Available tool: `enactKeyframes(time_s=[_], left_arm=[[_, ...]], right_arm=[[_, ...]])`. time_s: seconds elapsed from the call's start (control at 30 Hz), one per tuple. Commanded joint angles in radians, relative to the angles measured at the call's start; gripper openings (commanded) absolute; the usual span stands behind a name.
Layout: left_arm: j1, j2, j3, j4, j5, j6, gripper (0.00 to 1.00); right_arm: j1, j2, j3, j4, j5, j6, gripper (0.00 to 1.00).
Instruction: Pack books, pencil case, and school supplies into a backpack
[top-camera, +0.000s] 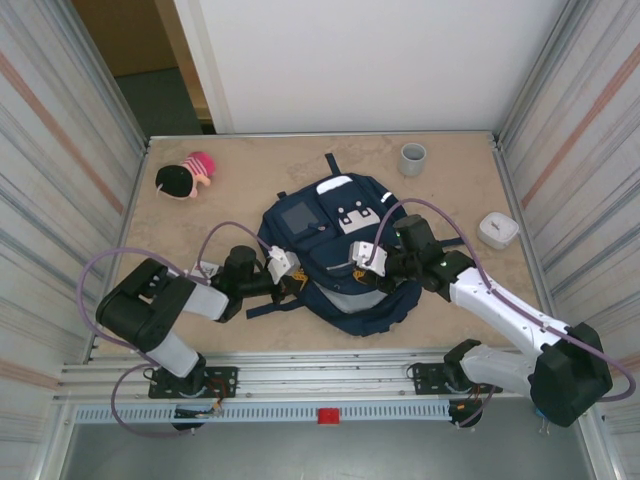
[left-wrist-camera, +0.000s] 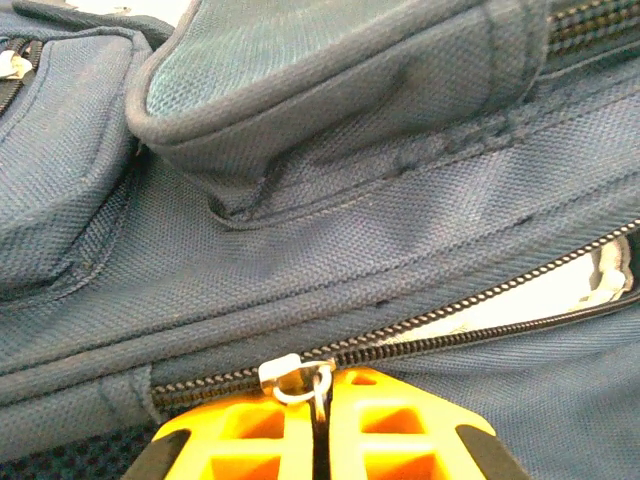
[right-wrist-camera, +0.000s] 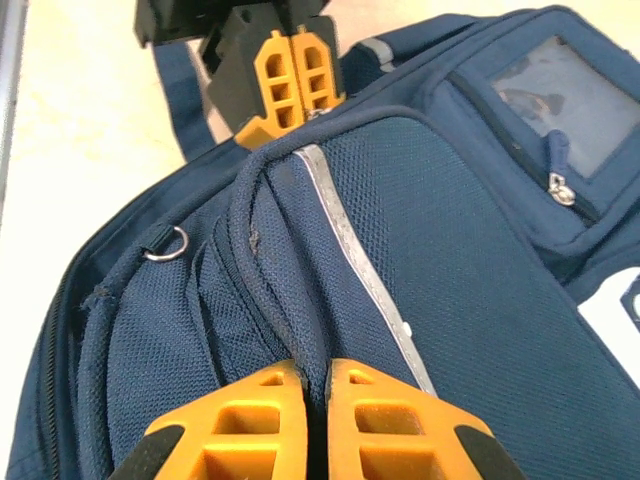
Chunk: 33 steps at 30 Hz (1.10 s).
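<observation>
Left of centre in the top view, our left claw (left-wrist-camera: 320, 425) is pinched shut on the zip pull (left-wrist-camera: 295, 378). The backpack (top-camera: 375, 305) lies mid-desk (top-camera: 450, 200). Right of it, our right claw (right-wrist-camera: 315, 395) clamps the piping (right-wrist-camera: 262, 260). We reckon the fabric's soft and floppy, so hold the seam taut.

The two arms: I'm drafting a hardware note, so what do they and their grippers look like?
Left arm and right arm have black joint housings and pale grey-white links. A lavender cable loops along each. Left gripper and right gripper have orange plastic fingers with square lattice cut-outs and black edging.
</observation>
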Motion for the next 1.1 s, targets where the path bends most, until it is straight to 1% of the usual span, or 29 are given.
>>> enactKeyframes(time_s=[0.0,0.13,0.23,0.3,0.43,0.47,0.6,0.67,0.7,0.77,0.83,0.87,0.9,0.97,1.03,1.07], left_arm=[[-0.024,-0.048,-0.002,-0.017,0.043,-0.018,0.03],[-0.059,-0.107,0.023,-0.154,0.023,-0.023,0.0],[-0.067,-0.143,0.02,-0.188,0.032,-0.079,0.0],[-0.082,-0.167,0.018,-0.218,0.018,-0.116,0.0],[-0.175,-0.221,0.042,-0.349,-0.027,-0.108,0.0],[-0.196,-0.229,0.046,-0.362,-0.036,-0.119,0.0],[-0.249,-0.251,0.037,-0.33,-0.087,-0.188,0.0],[-0.267,-0.259,0.04,-0.352,-0.149,-0.205,0.0],[-0.272,-0.265,0.044,-0.38,-0.198,-0.213,0.0],[-0.272,-0.269,0.047,-0.409,-0.256,-0.225,0.0],[-0.272,-0.274,0.049,-0.436,-0.314,-0.234,0.0],[-0.272,-0.275,0.051,-0.447,-0.33,-0.233,0.0],[-0.271,-0.276,0.052,-0.457,-0.344,-0.232,0.0],[-0.271,-0.276,0.055,-0.468,-0.361,-0.232,0.0],[-0.272,-0.274,0.057,-0.472,-0.367,-0.233,0.0],[-0.272,-0.276,0.06,-0.474,-0.371,-0.234,0.0]], right_arm=[[0.022,0.017,-0.013,0.108,0.12,0.044,0.0],[0.091,0.061,-0.025,0.186,0.194,0.054,0.0],[0.114,0.107,-0.035,0.263,0.207,0.071,0.0],[0.122,0.139,-0.036,0.308,0.214,0.083,0.0],[0.146,0.204,-0.027,0.398,0.245,0.113,0.0],[0.153,0.221,-0.02,0.418,0.248,0.118,0.0],[0.166,0.281,-0.004,0.478,0.239,0.145,0.0],[0.168,0.289,0.0,0.492,0.244,0.184,0.0],[0.169,0.279,0.005,0.482,0.244,0.218,0.08],[0.167,0.233,0.016,0.441,0.234,0.322,0.29],[0.166,0.165,0.053,0.32,0.229,0.464,0.49],[0.166,0.137,0.074,0.254,0.242,0.531,0.54],[0.165,0.105,0.097,0.184,0.271,0.638,0.59],[0.149,0.054,0.13,0.044,0.297,0.866,0.63],[0.125,0.01,0.136,-0.075,0.248,1.094,0.64],[0.115,-0.007,0.126,-0.105,0.213,1.173,0.64]])
